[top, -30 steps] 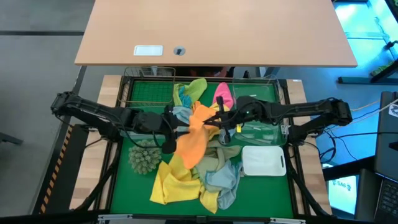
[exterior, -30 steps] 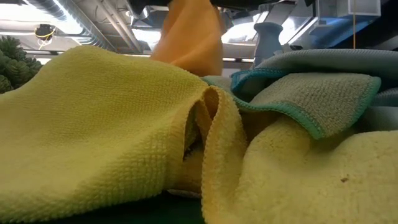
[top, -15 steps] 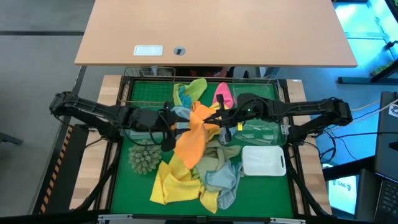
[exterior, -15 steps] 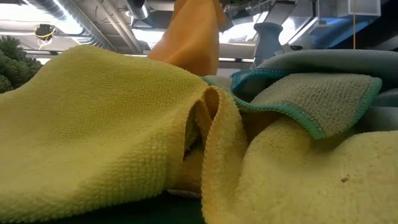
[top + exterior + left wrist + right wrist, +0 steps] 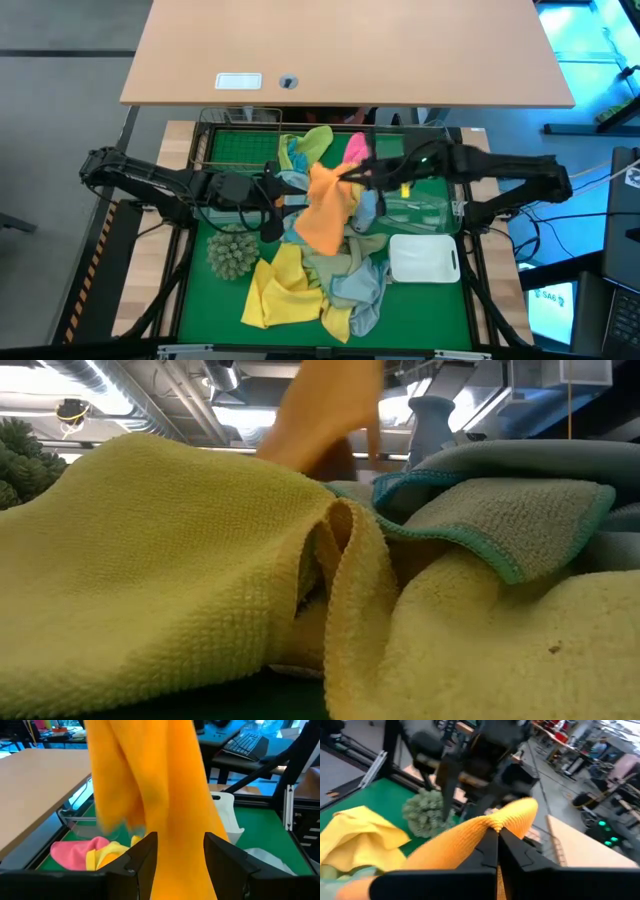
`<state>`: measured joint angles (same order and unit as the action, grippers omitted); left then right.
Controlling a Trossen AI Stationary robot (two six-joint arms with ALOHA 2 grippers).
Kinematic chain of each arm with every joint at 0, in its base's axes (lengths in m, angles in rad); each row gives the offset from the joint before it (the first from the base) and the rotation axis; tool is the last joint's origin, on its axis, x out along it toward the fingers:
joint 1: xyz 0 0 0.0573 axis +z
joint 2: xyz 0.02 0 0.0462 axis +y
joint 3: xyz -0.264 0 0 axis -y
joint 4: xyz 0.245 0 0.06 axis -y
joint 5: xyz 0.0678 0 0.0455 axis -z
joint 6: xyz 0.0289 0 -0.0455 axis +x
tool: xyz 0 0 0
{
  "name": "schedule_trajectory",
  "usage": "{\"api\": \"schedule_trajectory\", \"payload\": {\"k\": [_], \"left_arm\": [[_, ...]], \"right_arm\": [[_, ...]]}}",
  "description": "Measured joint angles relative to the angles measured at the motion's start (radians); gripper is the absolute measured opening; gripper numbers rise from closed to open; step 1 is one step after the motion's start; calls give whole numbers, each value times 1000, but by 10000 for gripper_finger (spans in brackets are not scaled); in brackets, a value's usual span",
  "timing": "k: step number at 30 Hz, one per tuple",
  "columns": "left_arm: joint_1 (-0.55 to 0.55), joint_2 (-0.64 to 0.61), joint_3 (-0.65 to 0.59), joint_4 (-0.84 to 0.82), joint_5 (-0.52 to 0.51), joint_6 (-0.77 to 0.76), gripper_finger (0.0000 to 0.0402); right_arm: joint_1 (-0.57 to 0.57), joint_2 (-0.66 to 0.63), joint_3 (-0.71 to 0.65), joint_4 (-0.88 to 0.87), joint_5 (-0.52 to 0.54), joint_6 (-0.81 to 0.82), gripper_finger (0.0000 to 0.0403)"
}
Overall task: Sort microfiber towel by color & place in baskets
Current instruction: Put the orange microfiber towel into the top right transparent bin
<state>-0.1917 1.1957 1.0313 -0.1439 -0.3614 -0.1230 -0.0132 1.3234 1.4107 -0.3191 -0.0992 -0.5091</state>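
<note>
Green table [image 5: 200,310] carrying a loose heap of microfiber towels [image 5: 320,285] at centre front: two yellow, roughly three pale blue or green. One white cutting board [image 5: 424,258] sitting right of the heap; one spiky ball [image 5: 232,255] left. Right gripper [image 5: 345,176] clenching one orange towel [image 5: 325,210], hanging above the heap; left gripper [image 5: 272,200] standing released beside it.

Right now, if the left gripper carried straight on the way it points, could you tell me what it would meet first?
Most likely the orange towel: it hangs from the right gripper directly ahead of the left gripper, between its open jaws, though how near is unclear.
</note>
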Motion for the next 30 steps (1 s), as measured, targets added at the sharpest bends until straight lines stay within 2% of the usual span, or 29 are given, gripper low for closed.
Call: {"api": "schedule_trajectory", "payload": {"k": [7,15,19,24,30], "left_arm": [[0,0,0,4,0,2,153],[0,0,0,5,0,1,153],[0,0,0,5,0,1,153],[0,0,0,5,0,0,153],[0,0,0,4,0,-1,153]], "right_arm": [[-22,-9,240,-132,175,-2,1],[-222,-8,394,-232,197,3,1],[-362,-8,423,-334,168,-21,1],[-568,-4,417,-555,133,-50,1],[-743,-2,373,-640,134,-48,1]]}}
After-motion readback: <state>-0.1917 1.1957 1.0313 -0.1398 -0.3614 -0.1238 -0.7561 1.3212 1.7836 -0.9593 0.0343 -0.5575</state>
